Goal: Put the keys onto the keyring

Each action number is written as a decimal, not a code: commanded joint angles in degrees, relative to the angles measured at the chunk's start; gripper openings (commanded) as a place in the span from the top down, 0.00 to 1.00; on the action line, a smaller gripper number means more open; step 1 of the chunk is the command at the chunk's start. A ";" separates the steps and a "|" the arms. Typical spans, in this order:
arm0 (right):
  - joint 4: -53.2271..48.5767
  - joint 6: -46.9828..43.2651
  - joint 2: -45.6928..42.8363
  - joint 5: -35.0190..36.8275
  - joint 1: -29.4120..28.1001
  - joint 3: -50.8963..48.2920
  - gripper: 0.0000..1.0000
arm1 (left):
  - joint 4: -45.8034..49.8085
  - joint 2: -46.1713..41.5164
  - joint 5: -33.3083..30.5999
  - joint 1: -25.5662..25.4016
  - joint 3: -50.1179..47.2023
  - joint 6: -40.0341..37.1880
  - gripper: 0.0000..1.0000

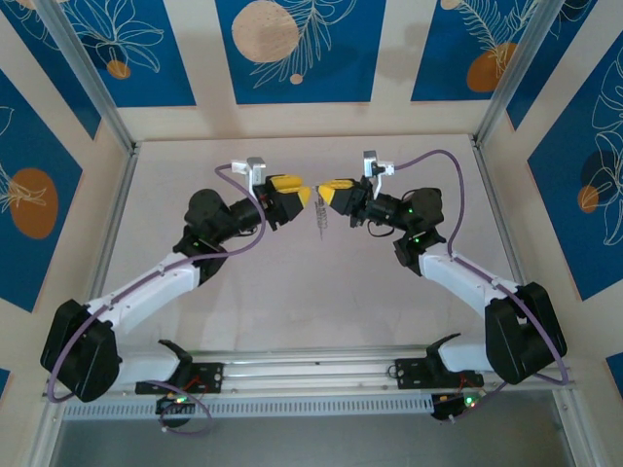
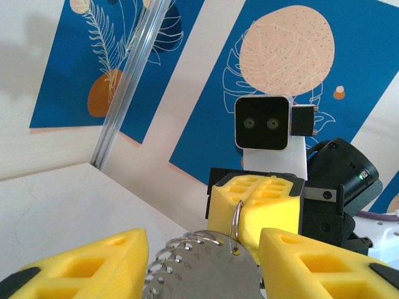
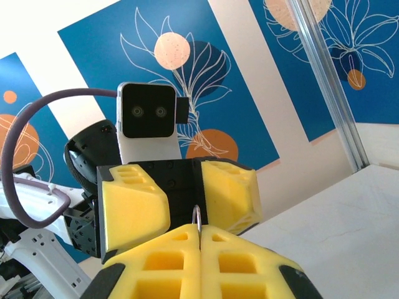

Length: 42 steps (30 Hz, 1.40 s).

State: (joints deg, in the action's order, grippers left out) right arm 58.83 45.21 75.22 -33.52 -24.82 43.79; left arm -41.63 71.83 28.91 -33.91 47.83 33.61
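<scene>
Over the middle of the table my two grippers meet tip to tip. The right gripper (image 1: 324,195) (image 3: 200,230) is shut on the keyring (image 3: 197,215), a thin grey wire loop (image 2: 235,221) pinched edge-on between its yellow fingers (image 2: 274,208). The keys (image 2: 199,271) (image 1: 319,222), a fan of silvery metal blades with small holes, hang from that loop and dangle below the grippers. My left gripper (image 1: 304,197) (image 2: 202,243) is open, one yellow finger (image 2: 93,268) on each side of the keys. I cannot tell whether those fingers touch them.
The white tabletop (image 1: 292,292) lies under both arms, framed by aluminium posts (image 1: 88,78) and blue patterned wall panels. A purple cable (image 1: 443,161) loops off the right wrist. The arm bases sit on a rail (image 1: 311,370) at the near edge.
</scene>
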 commanded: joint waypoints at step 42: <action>-0.53 0.24 1.29 1.79 -0.71 4.02 0.95 | -11.89 6.08 8.77 -0.10 4.71 6.68 1.00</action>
State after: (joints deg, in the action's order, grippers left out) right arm 58.96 46.06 76.62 -33.36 -25.54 45.89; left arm -51.42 77.87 35.75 -33.76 51.00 40.45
